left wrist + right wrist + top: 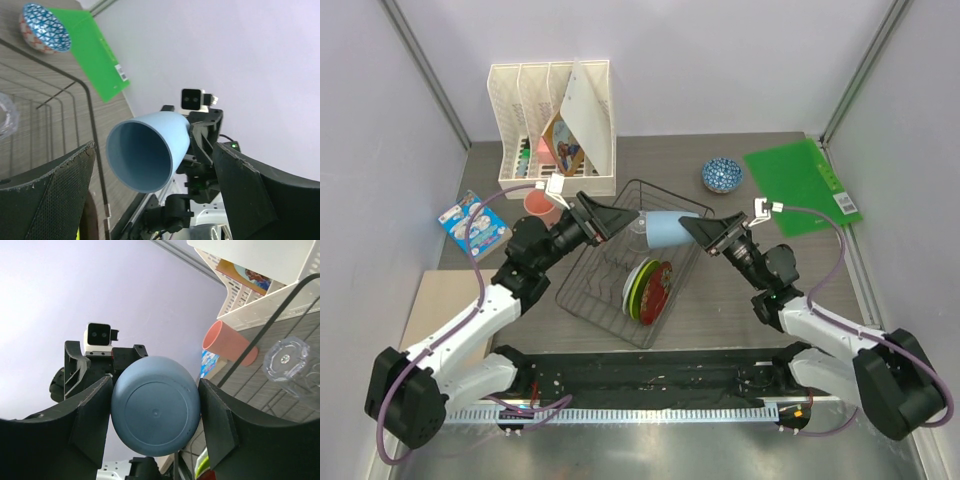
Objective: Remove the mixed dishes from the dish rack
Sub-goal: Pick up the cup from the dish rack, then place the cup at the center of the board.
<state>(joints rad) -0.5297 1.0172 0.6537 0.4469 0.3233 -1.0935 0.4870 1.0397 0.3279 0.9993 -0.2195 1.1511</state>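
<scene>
Pink cup (pixel 540 205) stands upright on the table, left of the dish rack (pixel 595 290) and near the white file organizer (pixel 555 110). Left gripper (pixel 618 218) has its jaws wide and holds nothing. It faces the open mouth of a light blue cup (pixel 665 229). The cup is smooth, tapered and horizontal above the rack's far end. Right gripper (pixel 695 230) clamps the cup's base, fingers (pixel 92 412) pressed on both sides. Clear tumbler (pixel 284 358) sits in the rack below. Plates (pixel 648 290) stand upright in the near part. Blue patterned bowl (pixel 722 175) is on the table, far right.
</scene>
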